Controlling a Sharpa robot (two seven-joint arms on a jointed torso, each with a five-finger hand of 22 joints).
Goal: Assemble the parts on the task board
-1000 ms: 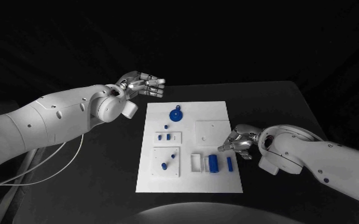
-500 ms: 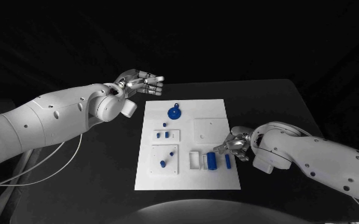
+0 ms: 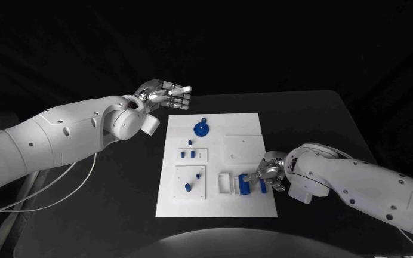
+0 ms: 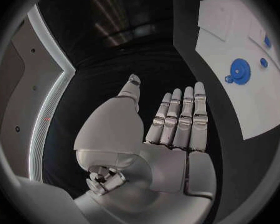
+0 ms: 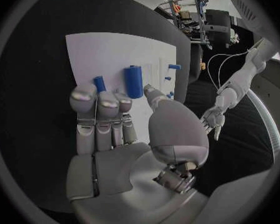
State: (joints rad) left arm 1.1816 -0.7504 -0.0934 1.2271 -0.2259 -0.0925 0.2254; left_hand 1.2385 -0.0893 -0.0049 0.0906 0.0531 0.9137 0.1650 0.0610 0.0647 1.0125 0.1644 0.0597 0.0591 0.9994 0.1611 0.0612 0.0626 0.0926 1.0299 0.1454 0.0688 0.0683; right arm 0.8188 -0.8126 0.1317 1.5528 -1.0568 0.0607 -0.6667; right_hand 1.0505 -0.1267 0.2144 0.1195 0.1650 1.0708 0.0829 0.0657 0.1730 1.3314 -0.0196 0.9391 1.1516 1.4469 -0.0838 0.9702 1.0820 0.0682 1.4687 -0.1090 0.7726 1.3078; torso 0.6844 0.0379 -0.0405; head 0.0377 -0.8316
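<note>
The right hand (image 3: 268, 177), fingers apart and holding nothing, hovers over the blue parts (image 3: 244, 185) at the white board's (image 3: 245, 123) near right, so pickup appears in hand, calling for fingers closing; the left hand (image 3: 165, 95) waits open at the far left.

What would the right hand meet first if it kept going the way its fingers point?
Probably the blue parts lying just ahead of the right hand on the task board; contact is unclear.

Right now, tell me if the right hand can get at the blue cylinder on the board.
Probably yes: the right hand hovers beside the blue cylinder on the task board, fingers apart, nothing between them.
</note>
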